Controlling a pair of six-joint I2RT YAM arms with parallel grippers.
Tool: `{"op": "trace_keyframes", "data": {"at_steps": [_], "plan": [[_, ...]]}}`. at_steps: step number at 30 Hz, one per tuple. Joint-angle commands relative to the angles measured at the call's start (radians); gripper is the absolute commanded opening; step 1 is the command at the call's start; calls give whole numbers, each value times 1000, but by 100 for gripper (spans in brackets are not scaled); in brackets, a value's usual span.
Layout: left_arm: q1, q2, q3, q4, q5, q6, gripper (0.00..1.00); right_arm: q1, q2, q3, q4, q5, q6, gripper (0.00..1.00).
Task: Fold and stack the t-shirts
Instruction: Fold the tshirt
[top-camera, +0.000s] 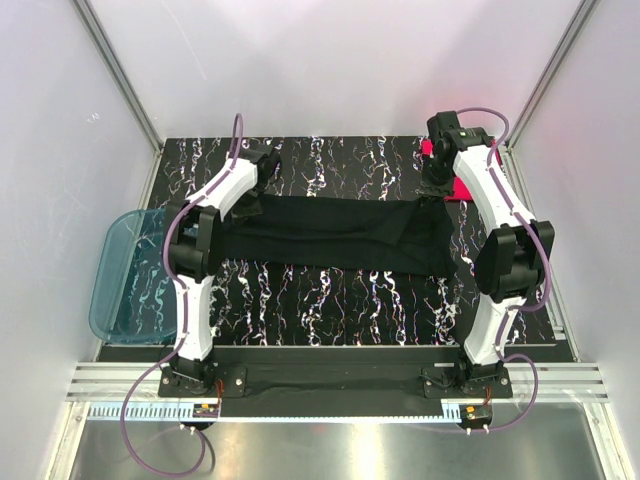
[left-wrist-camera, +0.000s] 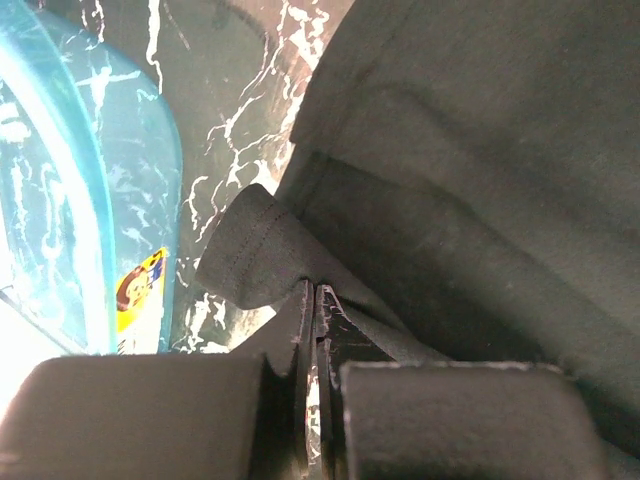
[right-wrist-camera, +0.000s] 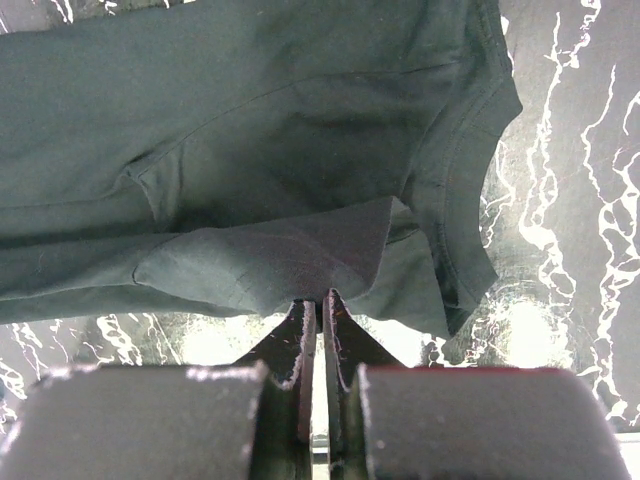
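Black t-shirt stretched between pincers.
Its ends were clenched in the left pincer and right pincer, probably to draw it flat for folding; pink t-shirt lay beside the right.

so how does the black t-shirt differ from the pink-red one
The black cloth t-shirt stretches in a long band across mid-table; the pink-red t-shirt shows only a small patch behind the right arm. The black one is pinched at both ends by the left pincer and right pincer; the pink-red one is in neither.
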Motion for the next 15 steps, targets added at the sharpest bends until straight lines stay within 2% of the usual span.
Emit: {"op": "trace_keyframes", "data": {"at_steps": [1,13,14,15], "plan": [[10,16,60,17,13,22,0,-13,8,37,28,-12,1,0],[41,57,88,26,12,25,0,-41,86,66,121,-29,64,0],[47,57,91,33,6,25,1,-44,97,80,135,-33,73,1],[50,60,95,36,3,27,7,-49,109,82,153,-41,78,3]]}}
